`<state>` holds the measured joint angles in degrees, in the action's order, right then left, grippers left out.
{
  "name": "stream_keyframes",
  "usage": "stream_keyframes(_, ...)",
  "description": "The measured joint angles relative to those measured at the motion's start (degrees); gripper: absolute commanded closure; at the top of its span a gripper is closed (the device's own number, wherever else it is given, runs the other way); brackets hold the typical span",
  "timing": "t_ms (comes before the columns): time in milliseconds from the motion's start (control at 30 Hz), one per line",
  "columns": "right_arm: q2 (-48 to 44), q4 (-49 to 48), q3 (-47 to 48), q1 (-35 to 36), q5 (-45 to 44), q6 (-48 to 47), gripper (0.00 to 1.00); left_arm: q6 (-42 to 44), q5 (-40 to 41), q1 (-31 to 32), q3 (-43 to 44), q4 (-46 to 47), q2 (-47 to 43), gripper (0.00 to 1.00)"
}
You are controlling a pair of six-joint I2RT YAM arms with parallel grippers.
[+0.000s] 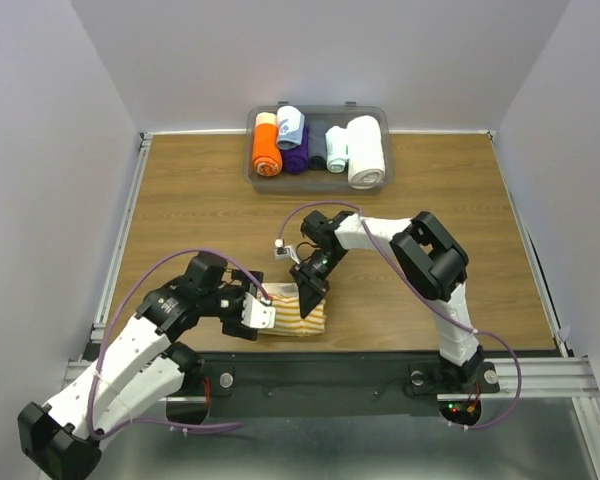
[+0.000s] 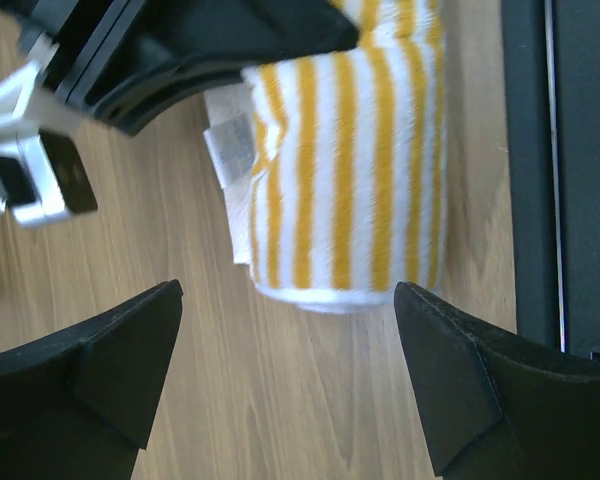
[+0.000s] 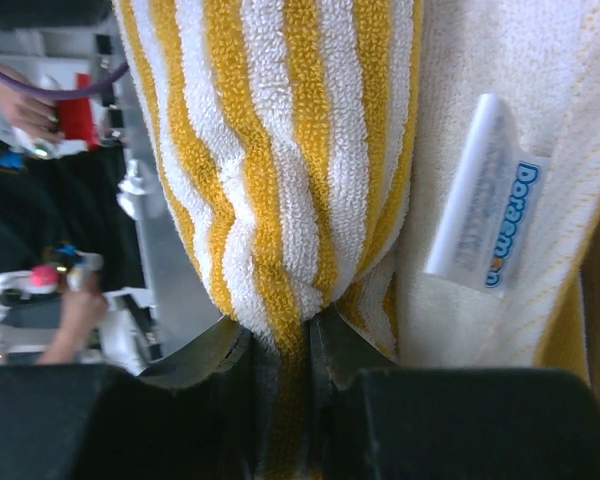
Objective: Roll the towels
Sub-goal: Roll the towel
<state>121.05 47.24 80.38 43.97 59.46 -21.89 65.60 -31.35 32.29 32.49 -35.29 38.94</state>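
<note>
On the wooden surface (image 1: pixel 200 200), the left arm reaches in from the near left corner. Its left pincer (image 1: pixel 263 308) is spread wide and holds nothing, its two black fingers (image 2: pixel 110 350) standing either side of the towel's end without touching it. Just to its right, at the near edge of the surface, lies the striped towel (image 1: pixel 302 318), yellow-orange and white, partly rolled into a thick tube. A white label (image 3: pixel 485 200) with blue lettering shows on its pale inner side. The right pincer (image 1: pixel 313 292) comes down on the towel from behind, pinching a fold of the striped cloth. At the far edge sits a clear bin (image 1: pixel 315 187) of rolled cloths: orange roll (image 1: pixel 266 147), pale blue towel (image 1: pixel 290 126) on top, purple roll (image 1: pixel 298 155), thick white roll (image 1: pixel 365 150).
</note>
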Motion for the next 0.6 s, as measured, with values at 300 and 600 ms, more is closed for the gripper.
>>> stream_keyframes(300,6.4,4.4,3.4,-2.6,6.6,3.0,0.99,-8.9,10.0,21.0,-0.2,7.8,8.1,0.01)
stream_keyframes(600,6.9,5.3,3.8,-2.7,7.0,2.7,0.97,-19.7,21.5,29.2,-4.5,18.9,14.2,0.02)
